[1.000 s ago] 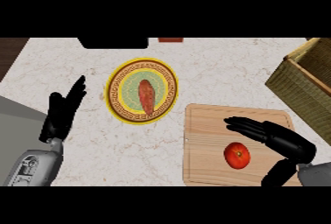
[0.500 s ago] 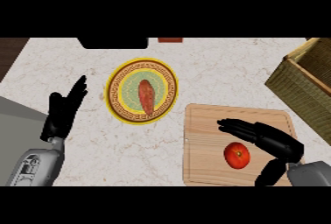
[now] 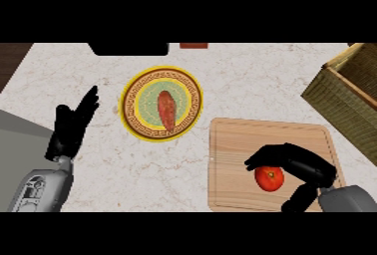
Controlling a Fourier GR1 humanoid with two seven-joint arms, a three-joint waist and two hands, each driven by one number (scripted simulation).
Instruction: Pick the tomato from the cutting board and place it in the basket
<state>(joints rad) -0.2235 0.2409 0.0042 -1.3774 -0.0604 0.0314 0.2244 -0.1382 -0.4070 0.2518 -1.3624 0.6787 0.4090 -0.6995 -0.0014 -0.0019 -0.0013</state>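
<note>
A red tomato (image 3: 269, 179) lies on the wooden cutting board (image 3: 250, 139) at the lower right. My right hand (image 3: 309, 167) is over it, fingers curling down across the tomato's top and right side, thumb low at the board's front edge; part of the tomato is hidden. The woven basket (image 3: 346, 104) stands at the right edge, beyond the board. My left hand (image 3: 72, 127) rests open at the left, fingers up.
A yellow patterned plate (image 3: 140, 107) with a reddish piece of food on it sits left of the board. A dark object (image 3: 129, 48) and a small red-brown one (image 3: 194, 45) lie along the counter's far edge.
My right hand has come down and toward me onto the tomato, its fingers curling from straight to bent around it. The left hand has stayed put.
</note>
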